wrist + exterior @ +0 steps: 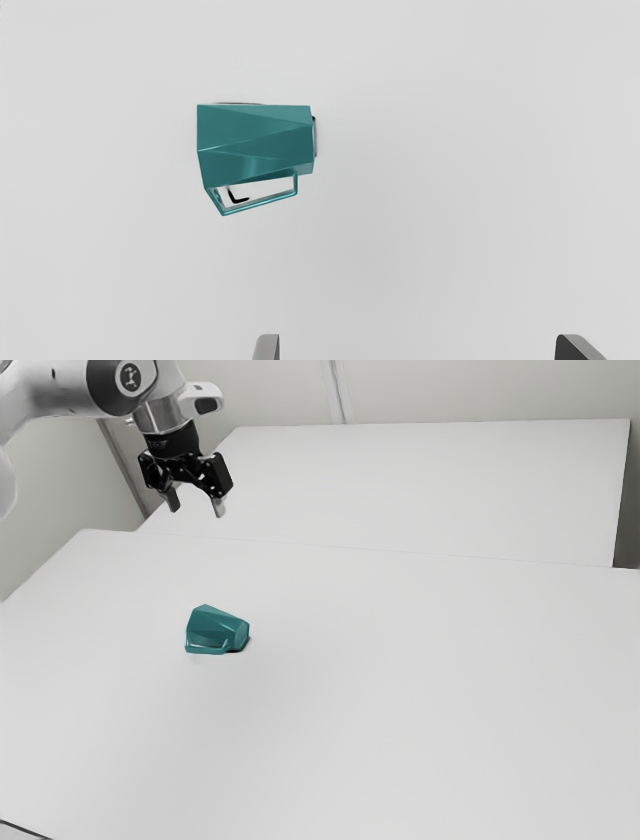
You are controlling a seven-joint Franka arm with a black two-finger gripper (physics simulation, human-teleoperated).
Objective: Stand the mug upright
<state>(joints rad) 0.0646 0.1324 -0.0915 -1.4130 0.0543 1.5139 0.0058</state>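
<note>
White tabletop (400, 710): teal mug (213, 629) on its side, below gripper (197, 510), offset toward exterior view's foreground. 2 fingers (268, 349) open, wide apart. Mug's long axis roughly parallels finger-to-finger line; grip across it likely wants 1/4 turn.

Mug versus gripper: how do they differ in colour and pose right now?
The mug is teal, while the gripper is mostly black. The mug lies on its side on the table, whereas the gripper hangs above the table, open and pointing down. What they share: neither touches the other.
</note>
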